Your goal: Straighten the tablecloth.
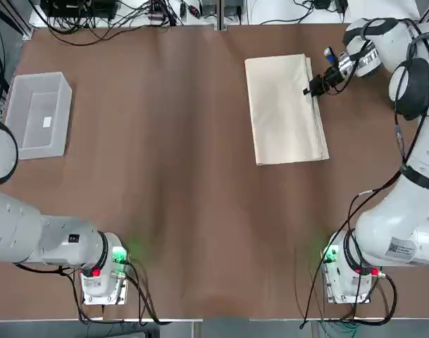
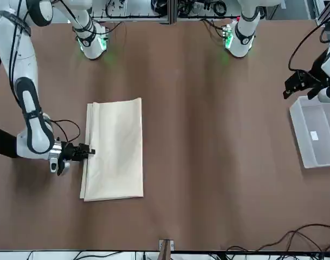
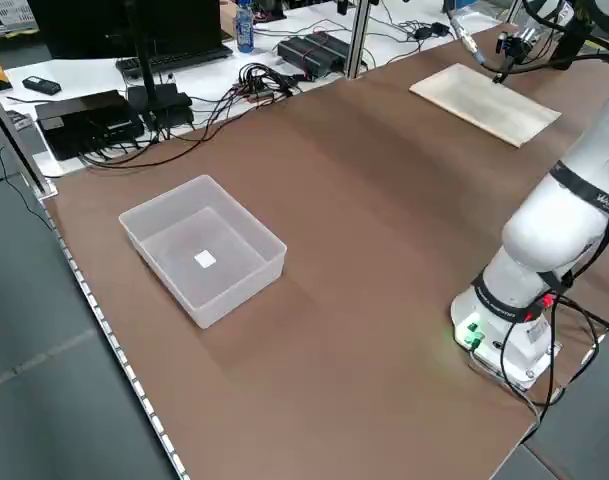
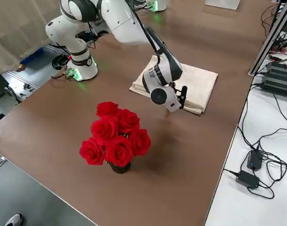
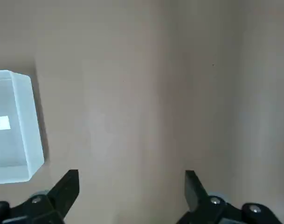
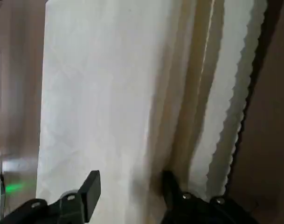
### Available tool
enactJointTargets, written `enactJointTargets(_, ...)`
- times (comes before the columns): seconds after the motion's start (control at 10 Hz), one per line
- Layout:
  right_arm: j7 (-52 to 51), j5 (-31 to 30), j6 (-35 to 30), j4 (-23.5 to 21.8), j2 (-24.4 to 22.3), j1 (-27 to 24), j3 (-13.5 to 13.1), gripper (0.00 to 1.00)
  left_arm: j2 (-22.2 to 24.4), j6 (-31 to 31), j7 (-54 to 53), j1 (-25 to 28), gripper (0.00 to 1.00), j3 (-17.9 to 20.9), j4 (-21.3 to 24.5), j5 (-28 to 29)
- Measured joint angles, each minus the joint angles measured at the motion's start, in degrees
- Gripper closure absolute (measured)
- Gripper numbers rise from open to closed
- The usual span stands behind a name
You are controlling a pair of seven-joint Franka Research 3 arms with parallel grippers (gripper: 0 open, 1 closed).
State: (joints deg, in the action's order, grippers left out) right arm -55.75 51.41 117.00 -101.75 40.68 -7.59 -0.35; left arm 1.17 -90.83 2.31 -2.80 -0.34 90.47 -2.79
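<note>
Brown tabletop [image 1: 179, 211], matte and faintly sheened, a white desk [image 3: 134, 85] along its far side. Right side view alone shows red roses [image 4: 116, 134] in a dark pot, petals ruffled, on the robot's right of the tablecloth [image 1: 284, 113]. Top view catches the bin [image 1: 38, 116] at the robot's left: translucent, shallow, rectangular, white label inside.

Tablecloth lies at the far right of the tabletop, folded to a flat cream rectangle, thin and softly creased. Right wrist view adds what top view barely hints at: stacked layers along one long side, outermost edge finely scalloped.

Right tool [image 6: 132, 179] is at that layered side, fingers apart, one over the upper face, the other by the layers; whether it pinches any fabric, cannot tell. Left tool [image 5: 132, 177] hangs over bare tabletop near the bin, fingers wide apart, nothing between them.
</note>
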Motion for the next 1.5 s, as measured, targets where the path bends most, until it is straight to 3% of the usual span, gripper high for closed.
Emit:
enactJointTargets(0.1,0.0,0.0,0.0,0.0,0.0,0.0,0.0,0.61,0.0,-0.1,0.0,0.0,0.0,0.0,0.0,0.0)
enactJointTargets(0.3,0.0,0.0,0.0,0.2,0.0,0.1,0.0,0.76,0.0,-0.1,0.0,0.0,0.0,0.0,0.0,0.0)
enactJointTargets(0.4,0.0,0.0,-0.8,0.5,0.0,0.1,0.0,0.92,0.0,-0.1,0.0,0.0,0.0,0.0,0.0,0.0)
enactJointTargets(0.5,0.0,0.0,-2.5,0.8,0.0,0.1,0.0,0.98,0.0,-0.1,0.0,0.0,0.0,0.0,0.0,0.0)
enactJointTargets(1.1,3.7,0.1,-10.7,1.6,-4.4,0.8,0.5,0.98,0.0,-0.1,-0.1,0.1,0.0,0.0,0.0,0.0)
enactJointTargets(1.5,5.7,3.9,-13.1,1.6,-6.7,5.3,0.9,0.98,0.0,-0.1,-0.1,0.1,0.0,0.0,0.0,0.0)
